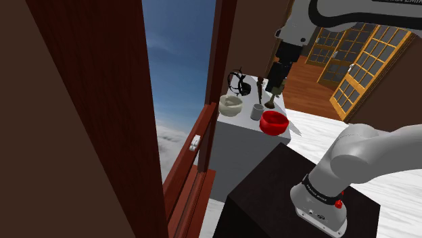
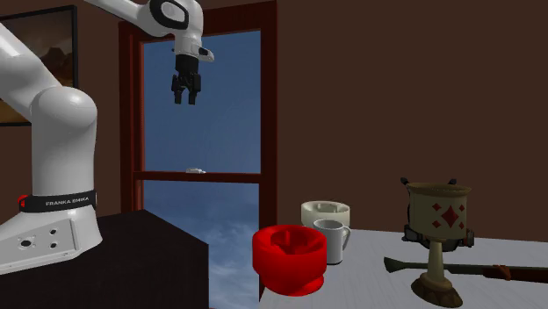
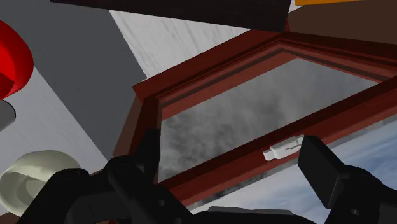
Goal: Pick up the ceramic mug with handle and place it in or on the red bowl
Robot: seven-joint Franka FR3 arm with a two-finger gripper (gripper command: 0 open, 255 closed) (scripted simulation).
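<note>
The pale grey mug [image 1: 258, 111] [image 2: 331, 241] stands upright on the white table [image 1: 233, 138], its handle on the second exterior view's right. It sits between a cream bowl [image 1: 230, 105] [image 2: 325, 212] and the red bowl [image 1: 274, 122] [image 2: 290, 260], close to both. My black gripper [image 1: 274, 88] [image 2: 183, 98] hangs high above the table, well clear of the mug, open and holding nothing. In the wrist view the gripper [image 3: 235, 159] has its fingers [image 3: 320, 167] wide apart over a window frame, with the red bowl [image 3: 9, 60] and cream bowl [image 3: 35, 181] off to one side.
A tan goblet with red diamonds [image 2: 437, 237] [image 1: 270, 96] stands on the table over a long dark rod [image 2: 479, 269]. A black object [image 1: 237, 81] sits at the table's far end. A red-brown window frame [image 2: 202, 176] lies beyond; the dark stand [image 1: 284, 196] is beside the table.
</note>
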